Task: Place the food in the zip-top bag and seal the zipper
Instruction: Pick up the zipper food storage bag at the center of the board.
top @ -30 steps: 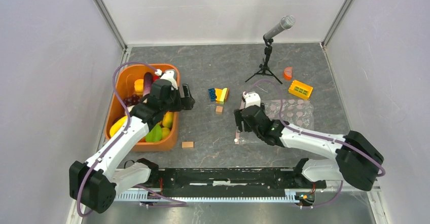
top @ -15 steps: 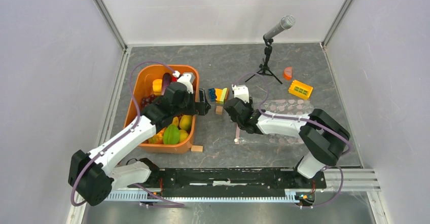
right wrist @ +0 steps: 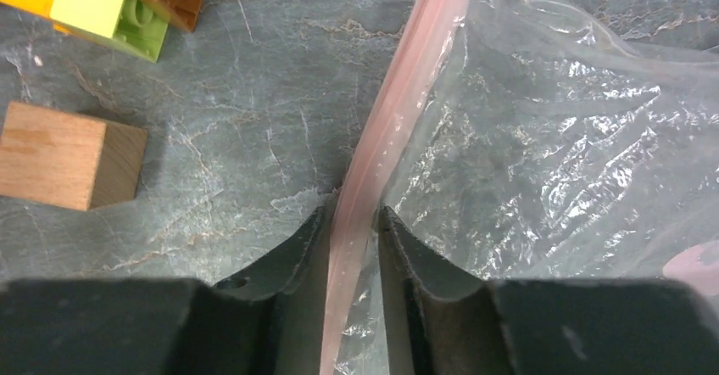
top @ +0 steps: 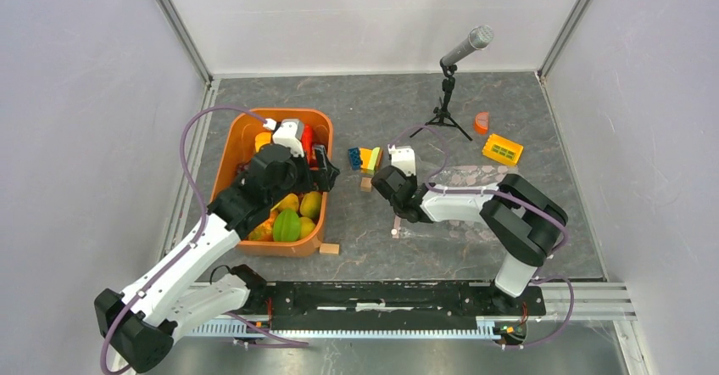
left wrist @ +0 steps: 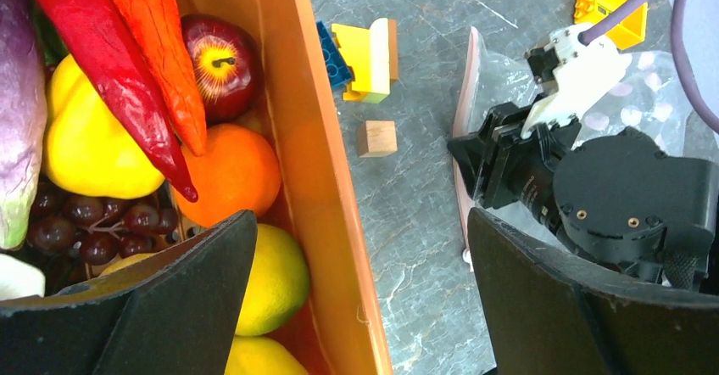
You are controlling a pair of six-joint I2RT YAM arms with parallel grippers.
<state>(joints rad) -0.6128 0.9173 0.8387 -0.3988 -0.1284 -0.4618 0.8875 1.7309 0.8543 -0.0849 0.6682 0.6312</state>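
Right pincer (right wrist: 352, 215) narrowed about the zipper (right wrist: 398, 95), strip between the pads (right wrist: 297, 248); firmly pinched or not, cannot tell. Zip-top bag (right wrist: 551, 120) flat, right of the worktop's (top: 373, 248) middle. Left pincer (left wrist: 360, 222) gaping wide, empty, over the orange tub's (left wrist: 292, 112) right wall, food (left wrist: 233, 171) inside, toward the left edge. Probably opening the bag's mouth; next, clamp and lift one lip. Strip between pads: right wrist only. Tub's contents: clearest from left wrist.

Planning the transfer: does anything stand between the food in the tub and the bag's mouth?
Yes: the orange tub's wall rises beside the food, and the right gripper straddles the zipper of the zip-top bag. A small wooden block lies between.
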